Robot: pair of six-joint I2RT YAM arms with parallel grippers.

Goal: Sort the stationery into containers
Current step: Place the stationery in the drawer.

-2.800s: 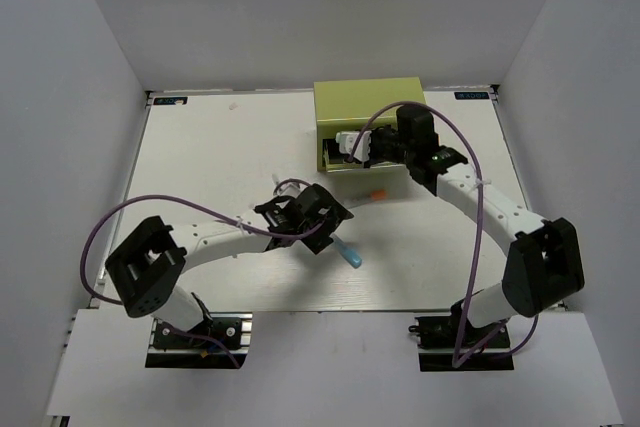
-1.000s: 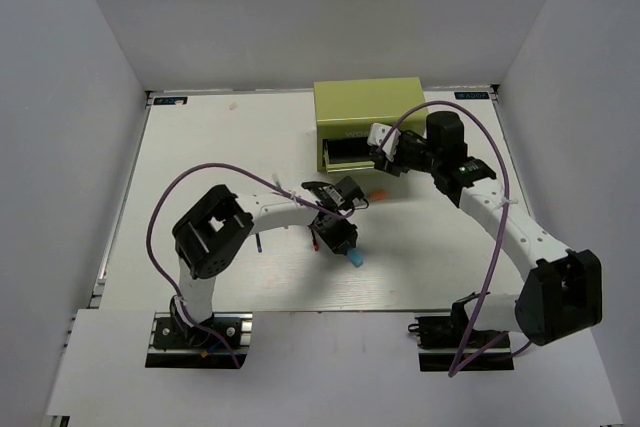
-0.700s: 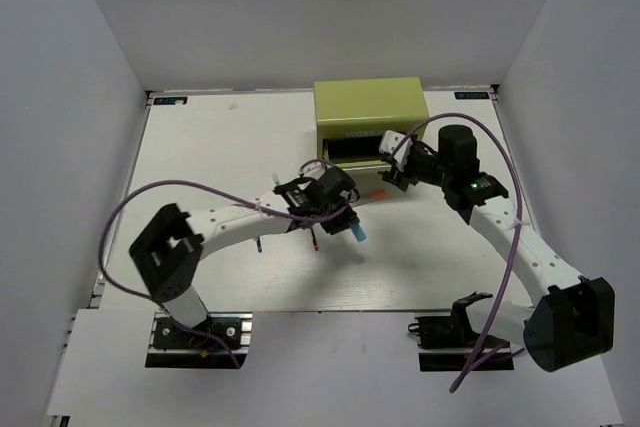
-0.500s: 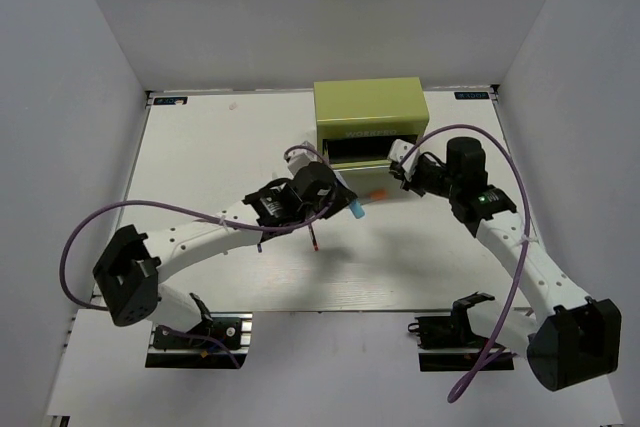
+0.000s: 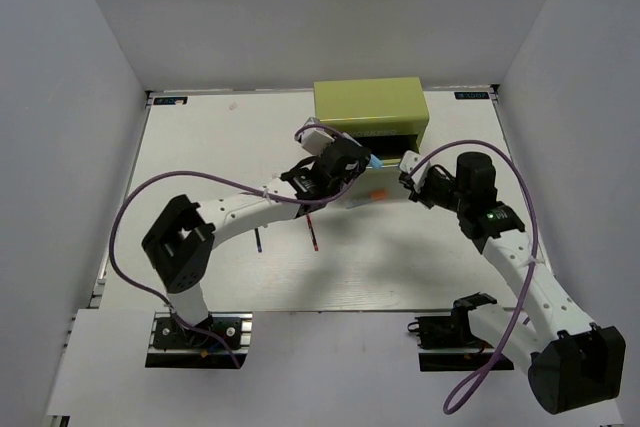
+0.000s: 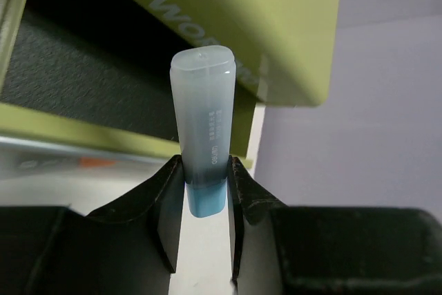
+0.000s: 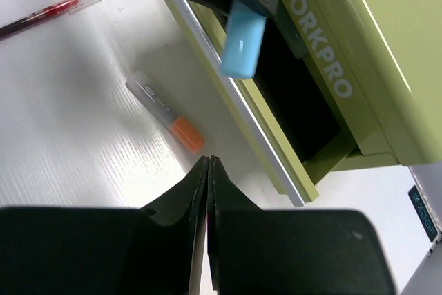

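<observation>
Marker [image 6: 202, 115], stubby and light-blue, sits pinched in left end effector [image 6: 205, 174], right end effector [image 7: 208, 165] pressed together.

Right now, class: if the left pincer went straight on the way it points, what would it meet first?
Probably the dark inside of the open drawer in the olive chest, with the light-blue marker in the left pincer touching first; depth unclear.

I see right gripper [image 7: 208, 162] fingers pressed together above table [image 7: 76, 143]. White pen with orange tip [image 7: 166, 111] lies just beside open olive WORKPRO drawer chest [image 7: 359, 46]. Light-blue marker [image 7: 243, 48] over drawer. Dark-red pen [image 7: 48, 13] upper left.
</observation>
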